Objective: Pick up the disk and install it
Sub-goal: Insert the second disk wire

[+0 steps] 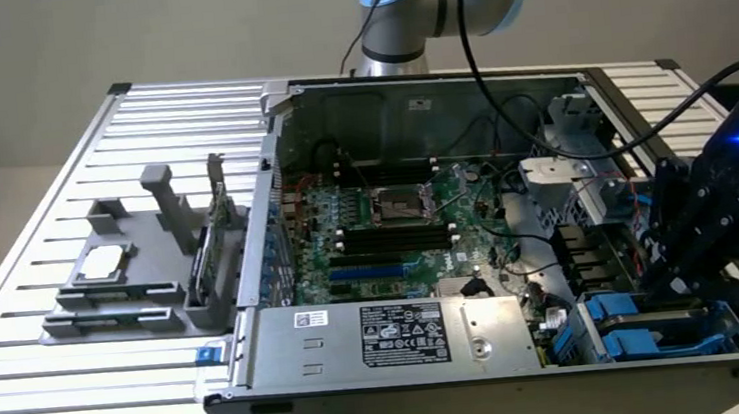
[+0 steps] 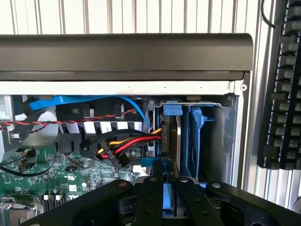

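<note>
One ribbed aluminium slat table (image 1: pixel 51 385) carries one open dark-grey metal PC case (image 1: pixel 494 397) lying on its side. Inside it: one green motherboard (image 1: pixel 386 236) with one empty silver CPU socket (image 1: pixel 389 205), and one large silver labelled power-supply box (image 1: pixel 395 337) along the near edge. One blue-and-silver robot arm (image 1: pixel 439 0) rises behind the case. On the table at the exterior view's left sits one grey plastic fixture tray (image 1: pixel 111 315) holding one small square silver chip (image 1: pixel 104 260) and one upright green circuit card (image 1: pixel 220 235). One black keyboard (image 2: pixel 282 94) lies beside the case in the wrist view. One black multi-link gripper (image 1: pixel 697 274) hangs over the drive bay corner at the exterior view's right, down inside the case. Two blue plastic carrier frames (image 1: pixel 621 326) show in that bay in the exterior view. In the wrist view the disk (image 2: pixel 170 155), silver-grey metal edge in a blue carrier, stands on edge in the bay slot, with a second blue carrier (image 2: pixel 196 141) just beside it. One bundle of red, yellow and black power cables (image 2: pixel 122 146) runs to the slot, and one flat blue data cable (image 2: pixel 84 101) loops above. Gripper fingers (image 2: pixel 150 202) are drawn close with the disk's blue edge between them; looks clamped on the disk, which sits partly in the bay.
</note>
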Available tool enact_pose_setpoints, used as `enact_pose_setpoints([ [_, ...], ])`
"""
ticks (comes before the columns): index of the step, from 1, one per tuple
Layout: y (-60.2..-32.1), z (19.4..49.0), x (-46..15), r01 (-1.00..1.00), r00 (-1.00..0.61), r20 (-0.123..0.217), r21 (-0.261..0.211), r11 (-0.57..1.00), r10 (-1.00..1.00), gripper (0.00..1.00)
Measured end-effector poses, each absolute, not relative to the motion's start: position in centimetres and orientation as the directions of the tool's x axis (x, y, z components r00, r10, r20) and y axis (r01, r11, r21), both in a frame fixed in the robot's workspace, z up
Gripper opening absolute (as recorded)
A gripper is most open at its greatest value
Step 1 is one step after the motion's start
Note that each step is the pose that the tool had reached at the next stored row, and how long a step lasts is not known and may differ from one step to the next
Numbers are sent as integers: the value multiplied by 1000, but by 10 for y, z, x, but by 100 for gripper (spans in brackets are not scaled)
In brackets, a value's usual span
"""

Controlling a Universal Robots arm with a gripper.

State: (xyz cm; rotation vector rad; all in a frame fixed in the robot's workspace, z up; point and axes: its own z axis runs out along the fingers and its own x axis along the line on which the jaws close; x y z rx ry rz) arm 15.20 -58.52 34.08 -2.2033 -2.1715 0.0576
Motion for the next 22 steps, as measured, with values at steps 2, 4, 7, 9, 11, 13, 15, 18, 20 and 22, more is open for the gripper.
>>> enact_pose_setpoints([
  [2, -584, 341, 152, 998, 15, 7, -60, -14, 1000, 16],
  [4, -583, 341, 152, 998, 15, 7, -60, -14, 1000, 16],
  [7, -583, 341, 152, 998, 15, 7, -60, -14, 1000, 16],
  [9, -583, 341, 152, 998, 15, 7, -59, -14, 1000, 16],
  [11, -583, 341, 152, 998, 15, 7, -58, -14, 1000, 16],
  [13, -583, 341, 152, 998, 15, 7, -57, -14, 1000, 16],
  [15, -583, 341, 152, 998, 15, 7, -56, -14, 1000, 16],
  [18, -583, 341, 152, 998, 15, 7, -54, -14, 1000, 16],
  [20, -583, 341, 152, 998, 15, 7, -53, -14, 1000, 16],
  [22, -583, 341, 152, 999, 15, 7, -52, -14, 1000, 16],
])
